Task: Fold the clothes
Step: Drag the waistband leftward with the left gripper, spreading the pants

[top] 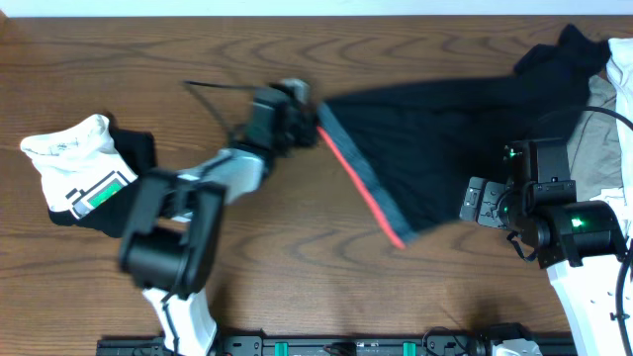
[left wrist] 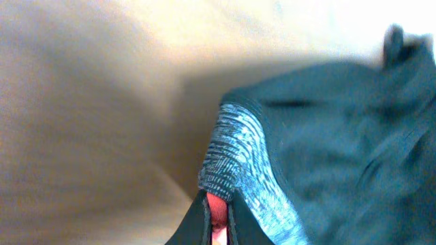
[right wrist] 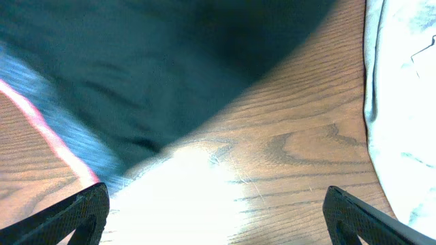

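Note:
The black pants (top: 445, 129) lie spread from the table's middle toward the back right. Their grey-and-red waistband (top: 361, 178) runs diagonally along the left edge. My left gripper (top: 310, 124) is shut on the waistband's far corner. The left wrist view shows the grey band (left wrist: 235, 156) bunched in front of the jaws, with red fabric pinched in my left gripper (left wrist: 218, 207). My right gripper (top: 477, 203) stands open just off the pants' near edge. In the right wrist view that gripper (right wrist: 218, 214) holds nothing over bare wood, with the pants (right wrist: 170, 61) ahead.
A white top with a green patch (top: 84, 178) lies bunched over dark cloth at the left. A grey-beige top (top: 598, 124) sits at the right edge, partly under the pants, and shows pale in the right wrist view (right wrist: 402, 102). The brown wooden table (top: 297, 267) carries it all.

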### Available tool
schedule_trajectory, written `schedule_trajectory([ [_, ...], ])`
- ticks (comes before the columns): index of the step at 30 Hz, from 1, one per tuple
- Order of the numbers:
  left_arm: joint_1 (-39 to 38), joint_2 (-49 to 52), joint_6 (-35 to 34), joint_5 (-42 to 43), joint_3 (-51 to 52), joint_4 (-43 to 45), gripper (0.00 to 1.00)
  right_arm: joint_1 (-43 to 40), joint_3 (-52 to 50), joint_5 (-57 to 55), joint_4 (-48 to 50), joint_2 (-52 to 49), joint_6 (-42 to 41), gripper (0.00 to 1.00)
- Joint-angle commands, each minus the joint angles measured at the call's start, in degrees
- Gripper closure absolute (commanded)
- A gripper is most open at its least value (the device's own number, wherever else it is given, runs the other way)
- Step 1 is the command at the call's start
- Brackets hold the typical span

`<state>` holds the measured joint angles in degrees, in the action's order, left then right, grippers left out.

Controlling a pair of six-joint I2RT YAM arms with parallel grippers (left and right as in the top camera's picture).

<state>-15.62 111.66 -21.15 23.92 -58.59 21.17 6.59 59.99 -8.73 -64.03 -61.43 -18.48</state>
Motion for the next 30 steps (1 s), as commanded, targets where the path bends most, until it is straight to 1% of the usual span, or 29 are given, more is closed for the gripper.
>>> schedule_trajectory([
  [1,8.3,-5.0,0.1,-2.2,-0.2,0.4,0.94,-0.3,0.3,-0.1,0.0,0.3,-0.8,0.02],
  [3,12.0,-5.5,0.0,-2.0,-0.3,0.2,0.94,-0.3,0.3,0.0,0.1,0.3,-0.8,0.02],
  [4,13.5,-5.6,-0.3,-1.8,-0.3,-0.3,0.91,-0.3,0.3,0.0,0.1,0.3,-0.8,0.02],
  [7,16.8,-5.6,-0.5,1.7,-0.3,-4.1,0.06,-0.3,0.3,0.0,0.1,0.3,-0.8,0.02],
  [8,17.4,-5.6,-0.5,3.1,-0.3,-5.8,0.02,-0.3,0.3,0.0,0.1,0.3,-0.8,0.02],
  [11,18.0,-5.6,-0.5,7.0,-0.3,-12.0,0.02,-0.3,0.3,0.0,0.2,0.3,-0.8,0.02],
  [14,17.5,-5.7,-0.5,10.2,-0.3,-20.5,0.02,-0.3,0.3,0.0,0.2,0.3,-0.8,0.02],
  [20,17.2,-5.8,-0.5,10.4,-0.3,-39.9,0.02,-0.3,0.3,-0.1,0.2,0.3,-0.8,0.01],
  [26,16.2,-5.8,1.0,10.4,-0.3,-52.3,0.02,-0.3,0.3,-0.1,0.7,0.3,-0.8,0.01],
  [30,13.6,-5.8,1.2,11.3,-0.2,-56.8,0.02,-0.3,0.3,-0.1,1.2,0.3,-0.8,0.01],
])
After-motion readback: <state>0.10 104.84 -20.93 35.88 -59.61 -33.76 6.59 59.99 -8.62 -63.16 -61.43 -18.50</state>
